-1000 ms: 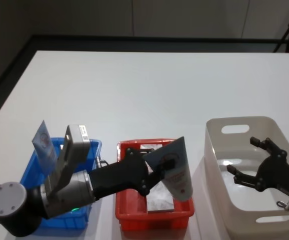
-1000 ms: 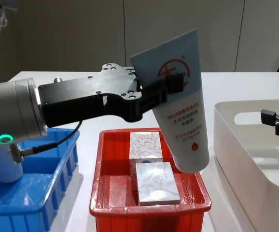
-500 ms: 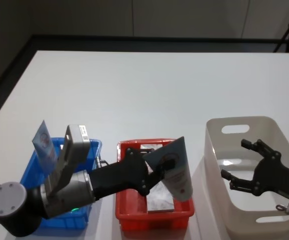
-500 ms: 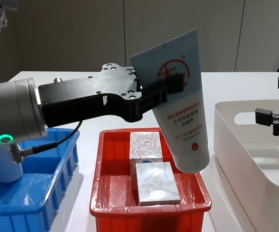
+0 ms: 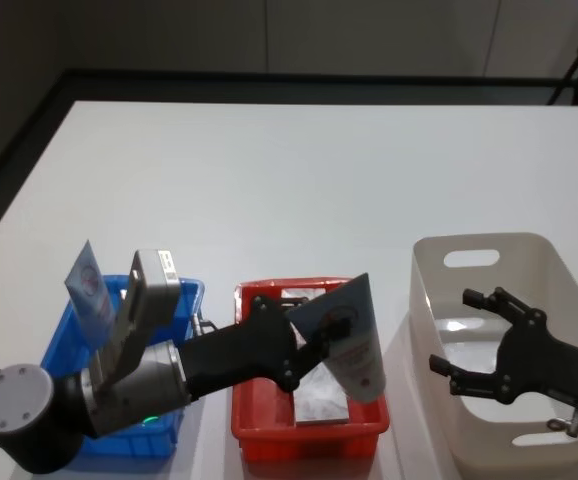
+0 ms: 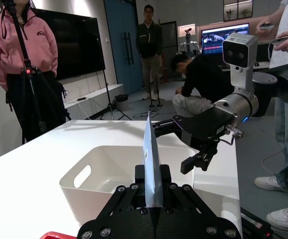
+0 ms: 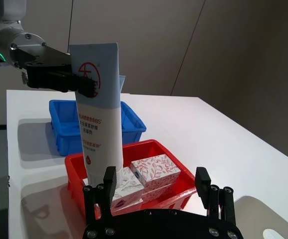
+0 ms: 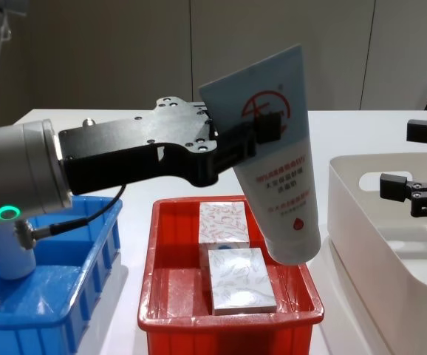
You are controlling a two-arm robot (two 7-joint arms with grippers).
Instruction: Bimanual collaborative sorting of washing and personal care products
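Observation:
My left gripper (image 5: 331,327) is shut on a pale-blue squeeze tube (image 5: 354,340) with a red round logo, and holds it tilted above the red bin (image 5: 259,432). The chest view shows the tube (image 8: 280,163) hanging cap-down over two flat white boxes with a leaf pattern (image 8: 224,222) (image 8: 241,279) in that bin. A second tube (image 5: 89,290) stands in the blue bin (image 5: 64,345). My right gripper (image 5: 451,330) is open over the white bin (image 5: 529,245), fingers pointing at the held tube. Seen from the right wrist, the tube (image 7: 98,119) lies ahead of the open fingers (image 7: 109,180).
The three bins stand in a row along the table's near edge, blue at the left, red in the middle, white at the right. The white table (image 5: 299,190) stretches bare behind them. People and a tripod are in the room in the left wrist view.
My right gripper has moved left across the white bin, closer to the held tube, still open. The left arm and the tube have not moved.

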